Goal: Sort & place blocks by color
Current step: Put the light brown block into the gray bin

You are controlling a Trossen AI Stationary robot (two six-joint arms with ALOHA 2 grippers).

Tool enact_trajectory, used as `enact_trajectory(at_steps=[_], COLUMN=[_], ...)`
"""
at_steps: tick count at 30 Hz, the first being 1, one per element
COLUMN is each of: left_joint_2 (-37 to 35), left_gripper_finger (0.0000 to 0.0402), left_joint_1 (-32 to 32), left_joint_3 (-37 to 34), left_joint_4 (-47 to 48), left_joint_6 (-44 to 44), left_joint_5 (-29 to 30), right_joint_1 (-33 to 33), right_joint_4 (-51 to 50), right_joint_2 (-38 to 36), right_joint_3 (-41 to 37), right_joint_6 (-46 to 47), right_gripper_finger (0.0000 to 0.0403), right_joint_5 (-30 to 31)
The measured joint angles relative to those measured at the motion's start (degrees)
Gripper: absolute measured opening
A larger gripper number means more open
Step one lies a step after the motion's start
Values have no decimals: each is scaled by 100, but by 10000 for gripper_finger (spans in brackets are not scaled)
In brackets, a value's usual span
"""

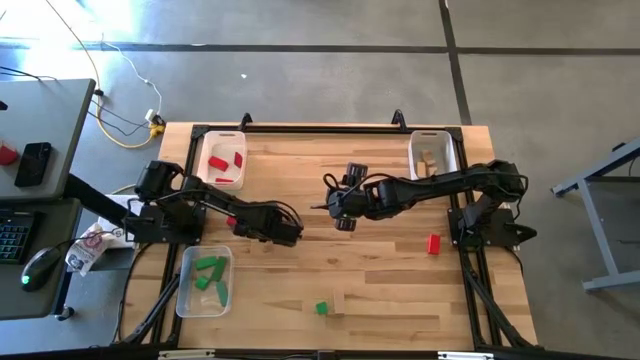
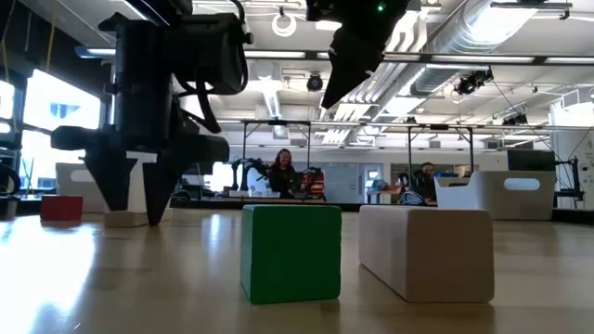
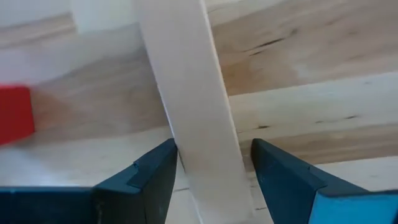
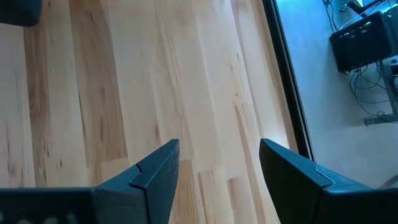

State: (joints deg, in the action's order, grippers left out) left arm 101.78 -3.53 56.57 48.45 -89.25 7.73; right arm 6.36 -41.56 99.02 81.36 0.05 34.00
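**Sorting blocks on a slatted wood bench**

Straddling a plain light-wood block (image 3: 199, 106), the left tool (image 3: 213, 163) stood with its fingers spread wide, one on each side of the piece; whether they pressed on it could not be told. A red block (image 3: 13, 115) lay near that piece on the boards. In the high view this tool (image 1: 283, 228) was left of the bench's middle.

The right tool (image 4: 219, 163) hung open and empty over bare planks near the bench edge, with grey floor and cables beyond. From above, it (image 1: 338, 207) sat around the middle of the bench (image 1: 380, 290).

A white tray (image 1: 224, 163) at the far left corner held red blocks; a clear tray (image 1: 204, 282) at the near left held green ones; a third tray (image 1: 434, 155) at the far right held light-wood pieces. A loose red block (image 1: 433, 243) lay toward the right side, and a green block (image 1: 321, 308) with a light-wood block (image 2: 427, 249) just beside it lay near the front edge.

The room behind was an open workshop with exposed ducts, bright windows and people (image 2: 283, 173) seated at distant tables.
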Motion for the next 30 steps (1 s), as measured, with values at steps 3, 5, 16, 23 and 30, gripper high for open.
enact_trajectory(at_steps=[3, 5, 16, 23, 30], left_joint_2=[53, 77, 66, -163, -642], left_gripper_finger=[200, 199, 93, 93, 93], left_joint_1=[-13, -28, -31, -36, -30], left_joint_3=[12, 11, 7, -44, -32], left_joint_4=[-12, -12, -3, 50, -215], left_joint_6=[489, 717, 2513, 3614, 4581], left_joint_5=[23, 101, 219, 198, 240], right_joint_1=[-1, -1, -1, 1, 6], right_joint_4=[-9, -27, -24, -24, 46], right_joint_2=[0, 0, 0, 0, 0], right_joint_3=[0, -1, 0, -1, -2], right_joint_6=[0, -2, -199, -465, -507], right_gripper_finger=[209, 209, 209, 209, 209], right_joint_5=[0, 1, -16, -898, -1682])
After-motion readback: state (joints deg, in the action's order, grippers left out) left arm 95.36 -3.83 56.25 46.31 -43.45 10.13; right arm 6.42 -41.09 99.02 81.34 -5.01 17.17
